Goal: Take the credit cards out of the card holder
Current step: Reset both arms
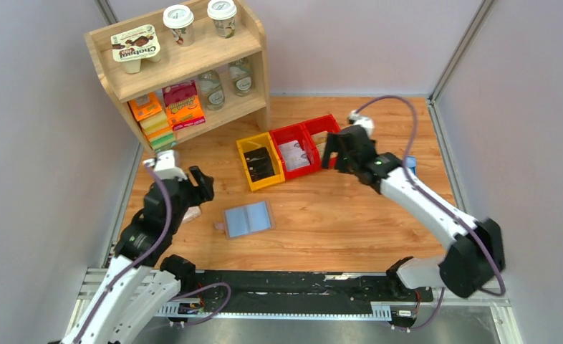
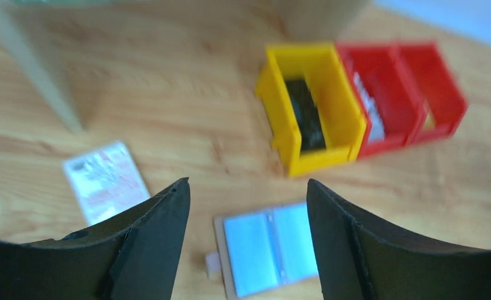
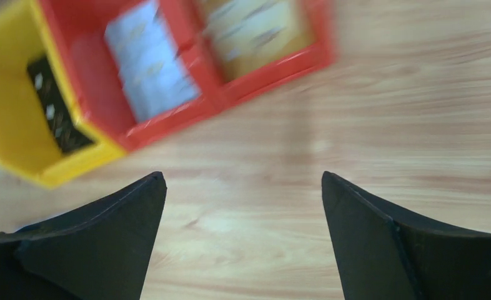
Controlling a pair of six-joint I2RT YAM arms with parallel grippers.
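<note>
The card holder [image 1: 248,218] lies open and flat on the wooden table, blue-grey inside up; in the left wrist view the card holder [image 2: 271,247] sits just beyond my fingertips. No card shows in its pockets. My left gripper [image 1: 201,186] [image 2: 248,187] hovers open to its left, holding nothing. My right gripper [image 1: 334,153] [image 3: 243,178] hangs open over bare wood beside the bins, also empty. Flat pieces that look like the credit cards lie in the bins: a black one [image 3: 59,112], a white one [image 3: 146,62] and a tan one [image 3: 255,28].
A yellow bin [image 1: 246,166] and two red bins [image 1: 304,169] [image 1: 326,120] stand in a row mid-table. A pink-and-white packet [image 2: 105,181] lies left of the holder. A wooden shelf [image 1: 185,61] with cups and boxes fills the far left. A blue object [image 1: 411,163] peeks out behind my right arm.
</note>
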